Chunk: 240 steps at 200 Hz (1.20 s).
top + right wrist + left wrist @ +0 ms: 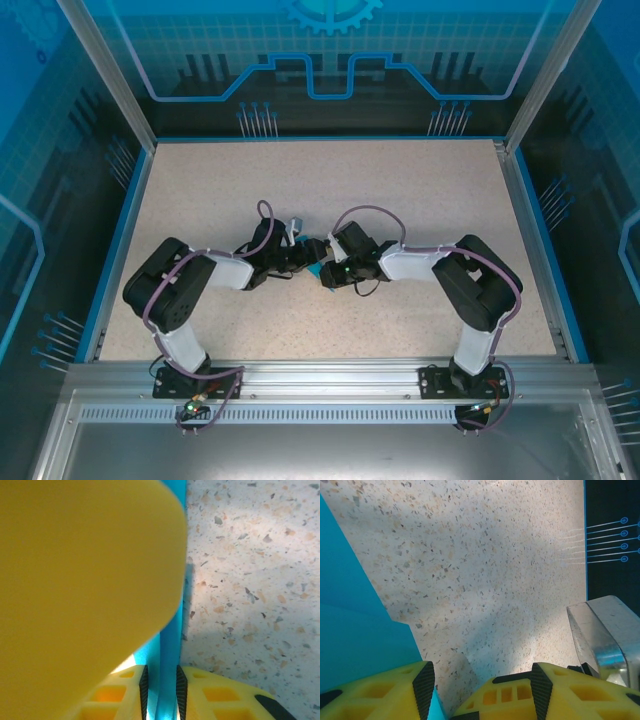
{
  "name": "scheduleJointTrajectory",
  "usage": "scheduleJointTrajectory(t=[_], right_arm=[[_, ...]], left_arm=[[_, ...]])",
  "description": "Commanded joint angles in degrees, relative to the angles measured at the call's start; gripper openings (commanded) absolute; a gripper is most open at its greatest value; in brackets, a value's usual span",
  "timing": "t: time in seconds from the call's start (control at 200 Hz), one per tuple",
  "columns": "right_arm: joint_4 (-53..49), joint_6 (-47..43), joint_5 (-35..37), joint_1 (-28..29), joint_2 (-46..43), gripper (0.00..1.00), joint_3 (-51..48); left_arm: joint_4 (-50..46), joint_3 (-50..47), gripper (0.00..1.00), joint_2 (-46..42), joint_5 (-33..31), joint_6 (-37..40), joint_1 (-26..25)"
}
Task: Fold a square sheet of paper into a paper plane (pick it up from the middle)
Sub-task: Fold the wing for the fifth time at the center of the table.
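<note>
At the centre of the speckled table (420,190), in the top view, the teal sheet of paper (316,270) is seen between the two meeting wrists. In the right wrist view, a raised fold of it stands between the parted pads of the right gripper (162,682), below a blurred yellow shape (75,580). The fingers of the left gripper (481,682) are spread apart over bare table, with the paper at that frame's lower left.

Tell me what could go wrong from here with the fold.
1. The right gripper has only a narrow strip of the paper between its parted pads; pulling once they close may tear it or let it slip.
2. The left gripper stands open with the paper barely inside its jaws; closing may miss.
3. The grippers crowd together; they may collide.
</note>
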Motion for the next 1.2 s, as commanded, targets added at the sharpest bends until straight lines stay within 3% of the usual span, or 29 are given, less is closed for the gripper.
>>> scheduleJointTrajectory(t=[0.0,0.375,0.855,1.195], right_arm=[[1.6,-1.6,-0.3,1.7,1.6,0.22,-0.8],[2.4,0.5,-0.5,1.6,2.8,0.14,-1.1],[12.0,7.6,-6.4,-1.6,2.0,0.08,-7.6],[16.5,8.0,-10.1,-3.6,-0.7,0.23,-10.9]], left_arm=[[1.1,1.7,0.57,0.7,0.5,0.6,-0.1],[0.1,2.6,0.56,1.3,0.5,1.3,-0.1],[-1.4,2.8,0.54,3.4,-0.5,1.2,0.3],[0.0,1.8,0.52,4.5,-1.7,-0.3,0.4]])
